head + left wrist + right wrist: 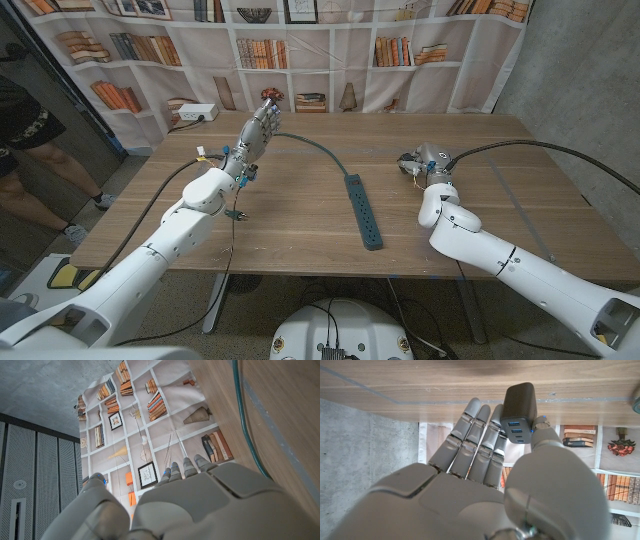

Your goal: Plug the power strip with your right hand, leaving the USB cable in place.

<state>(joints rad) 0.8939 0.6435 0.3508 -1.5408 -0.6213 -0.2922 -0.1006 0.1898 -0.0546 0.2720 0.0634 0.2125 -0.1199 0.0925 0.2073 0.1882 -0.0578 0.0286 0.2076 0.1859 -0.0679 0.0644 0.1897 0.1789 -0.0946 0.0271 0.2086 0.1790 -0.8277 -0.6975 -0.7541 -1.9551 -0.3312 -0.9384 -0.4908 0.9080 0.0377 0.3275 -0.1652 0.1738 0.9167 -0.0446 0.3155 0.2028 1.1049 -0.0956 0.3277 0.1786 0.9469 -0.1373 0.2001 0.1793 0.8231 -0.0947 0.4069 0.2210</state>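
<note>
Power strip (362, 210) lies mid-frame in the head view, long axis running toward you, its green cord (310, 142) trailing up-left past your left hand (255, 130). Your right hand (424, 163) sits right of centre, well apart from the strip, pinching a dark USB charger block (519, 403) betw. thumb and fingers (470, 435), ports facing the wrist cam, prob. so the far side can meet an outlet. Left hand is raised off the table (300, 230), fingers straight and apart, holding nothing. No containers in view.
</note>
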